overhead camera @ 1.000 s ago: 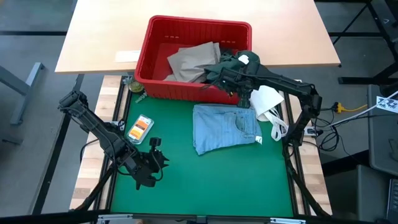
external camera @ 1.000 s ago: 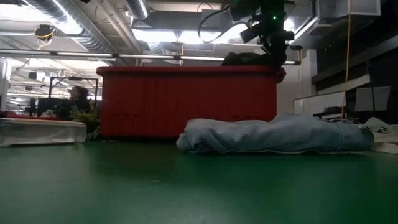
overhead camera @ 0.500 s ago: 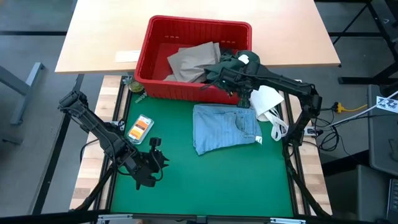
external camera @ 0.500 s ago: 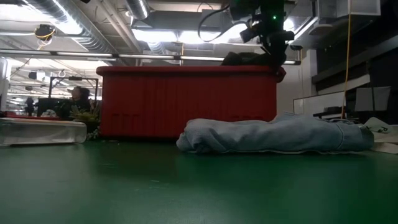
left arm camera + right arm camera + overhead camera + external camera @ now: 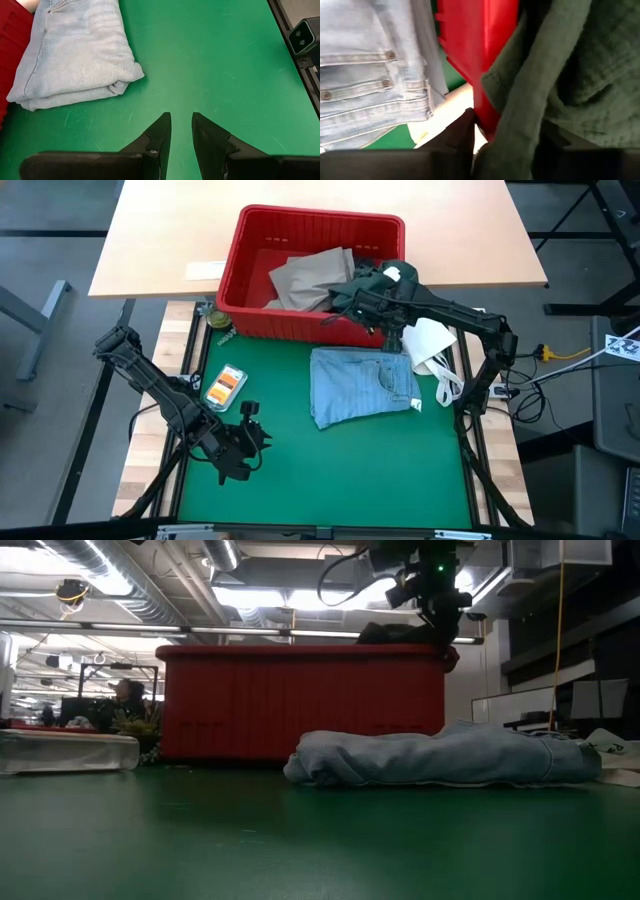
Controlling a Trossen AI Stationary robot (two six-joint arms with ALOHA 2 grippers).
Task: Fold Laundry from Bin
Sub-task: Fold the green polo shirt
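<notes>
The green garment point(image 5: 372, 283) was draped over the bin point(image 5: 250, 240) rim, the right gripper point(image 5: 352, 305) upon it (grip unclear). The left gripper point(image 5: 181, 131) idled, slightly parted, empty. A firm pinch and lift seemed needed next.

I count one red bin point(image 5: 250, 280), three garments: tan point(image 5: 310, 275), dark green point(image 5: 372, 280), folded light blue denim point(image 5: 360, 385), one orange packet point(image 5: 224, 386), two robot hands, left point(image 5: 243, 448), right point(image 5: 362, 305)

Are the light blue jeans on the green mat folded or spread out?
Folded. The light blue jeans lie as a compact rectangle on the green mat; the left wrist view shows stacked layers at a rounded fold edge.
</notes>
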